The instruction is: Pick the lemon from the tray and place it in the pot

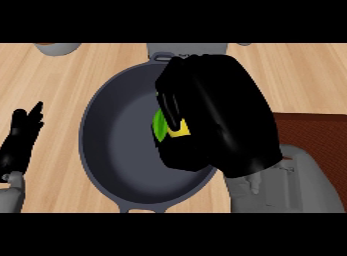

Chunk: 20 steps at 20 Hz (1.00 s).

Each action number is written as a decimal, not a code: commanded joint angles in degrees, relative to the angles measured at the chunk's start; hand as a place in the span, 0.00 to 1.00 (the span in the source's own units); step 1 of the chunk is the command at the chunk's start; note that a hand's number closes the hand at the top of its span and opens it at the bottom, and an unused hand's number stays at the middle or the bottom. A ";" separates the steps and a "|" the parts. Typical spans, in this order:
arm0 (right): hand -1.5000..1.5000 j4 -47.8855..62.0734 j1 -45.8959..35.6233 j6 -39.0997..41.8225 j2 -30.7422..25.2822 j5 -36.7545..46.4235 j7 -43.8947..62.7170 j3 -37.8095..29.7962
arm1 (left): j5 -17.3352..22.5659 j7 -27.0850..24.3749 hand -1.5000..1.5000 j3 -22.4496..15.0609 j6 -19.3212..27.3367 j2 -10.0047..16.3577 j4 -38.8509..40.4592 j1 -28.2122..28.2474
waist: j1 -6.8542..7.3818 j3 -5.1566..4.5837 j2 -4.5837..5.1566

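Right fingers (177, 102) curled round the lemon (168, 127); only a yellow-green sliver shows between them. Right hand (228, 115) is over the right half of the pot (120, 150), with the lemon inside the rim line. Contact with the pot floor: cannot tell. The pot's left half is bare, so there is open room there. Tray (320, 130) at far right, partly hidden by the forearm. Left hand (17, 145) rests open, fingers straight, over the bench (43, 90), left of the pot and apart from its rim.
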 commanded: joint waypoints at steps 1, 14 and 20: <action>1.00 7.76 1.02 -0.93 4.45 2.16 -0.78 4.38 | 0.11 -2.42 0.50 0.87 -0.94 0.46 1.19 1.29 | -0.08 0.02 0.07; 0.00 18.97 5.14 -30.48 4.67 -11.94 -9.74 3.91 | -0.29 -2.49 0.50 1.42 -0.65 -0.99 3.51 -1.47 | -0.18 0.06 0.22; 0.00 16.44 8.86 -43.87 4.68 -12.80 -13.75 0.13 | 0.32 1.03 0.50 1.84 -2.12 0.26 -0.28 -0.63 | -0.43 0.10 0.01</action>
